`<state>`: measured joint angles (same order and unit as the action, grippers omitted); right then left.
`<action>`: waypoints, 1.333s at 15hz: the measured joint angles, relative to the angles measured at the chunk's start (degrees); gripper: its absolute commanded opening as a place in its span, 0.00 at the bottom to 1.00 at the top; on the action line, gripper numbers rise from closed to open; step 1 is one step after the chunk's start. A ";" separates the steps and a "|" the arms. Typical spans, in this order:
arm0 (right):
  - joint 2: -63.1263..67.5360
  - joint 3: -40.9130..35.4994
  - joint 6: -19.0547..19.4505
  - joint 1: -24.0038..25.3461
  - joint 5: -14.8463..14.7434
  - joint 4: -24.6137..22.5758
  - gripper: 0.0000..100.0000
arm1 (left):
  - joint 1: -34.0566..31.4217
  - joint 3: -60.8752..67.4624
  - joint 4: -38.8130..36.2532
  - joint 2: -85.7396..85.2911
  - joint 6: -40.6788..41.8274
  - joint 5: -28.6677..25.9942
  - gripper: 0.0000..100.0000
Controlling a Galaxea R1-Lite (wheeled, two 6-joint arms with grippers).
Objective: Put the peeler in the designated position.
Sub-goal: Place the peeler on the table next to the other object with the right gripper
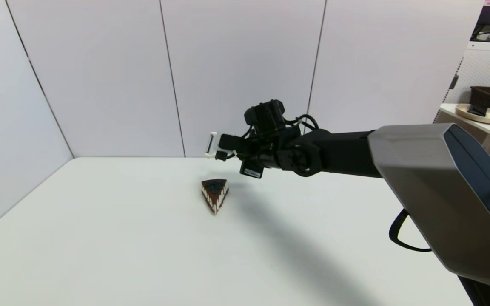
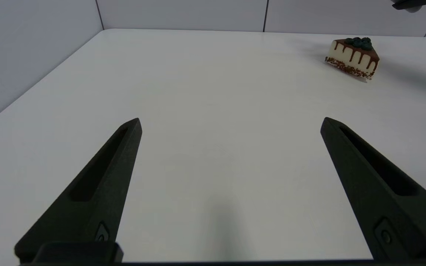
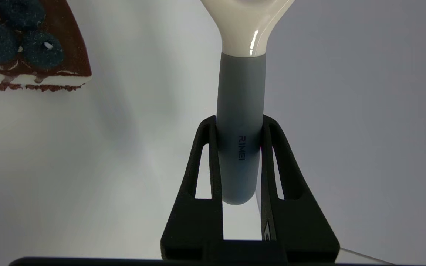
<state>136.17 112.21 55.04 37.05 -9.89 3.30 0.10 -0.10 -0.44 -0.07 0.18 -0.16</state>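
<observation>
I hold the peeler [image 3: 239, 111] in my right pincer [image 1: 223, 152], both fingers [image 3: 272, 155] pressed against the lower part of its grey handle, one on each side. I grip it there, near the rounded butt end, so that the cream forked head stays free and points away from my wrist; the blade never touches my fingers that way. In the head view the head of the peeler [image 1: 211, 145] sticks out beyond my fingertips, raised well clear of the bench [image 1: 100, 238], above and a little beyond the cake slice [image 1: 214, 194].

I carry it high because the cake slice sits on the bench close under my path, and I do not want to brush it. My wrist view shows the slice [image 3: 28, 48] off to one side of the handle, apart from it.

My left pincer [image 2: 231, 125] hangs low over the near left part of the bench, fingers spread wide and holding nothing. It is out of the way, so the right arm has room.

The designated position carries no mark that I can see, so I cannot say exactly where it lies; I judge it to be some bare stretch of the bench beside the slice. The peeler is not yet set down. What remains, as I judge it, is to lower it flat onto that bare patch, then spread my fingers.
</observation>
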 measured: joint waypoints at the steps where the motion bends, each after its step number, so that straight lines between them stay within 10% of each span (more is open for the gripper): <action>1: 0.44 0.05 -0.37 0.10 0.07 -1.10 0.00 | -0.02 0.00 0.04 0.00 0.00 0.00 1.00; 20: 6.12 0.02 -0.99 2.69 0.90 -8.90 0.00 | -0.02 0.00 0.09 0.00 0.00 -0.02 1.00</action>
<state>142.29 112.24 54.05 39.74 -8.98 -5.60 0.07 -0.10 -0.35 -0.07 0.18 -0.18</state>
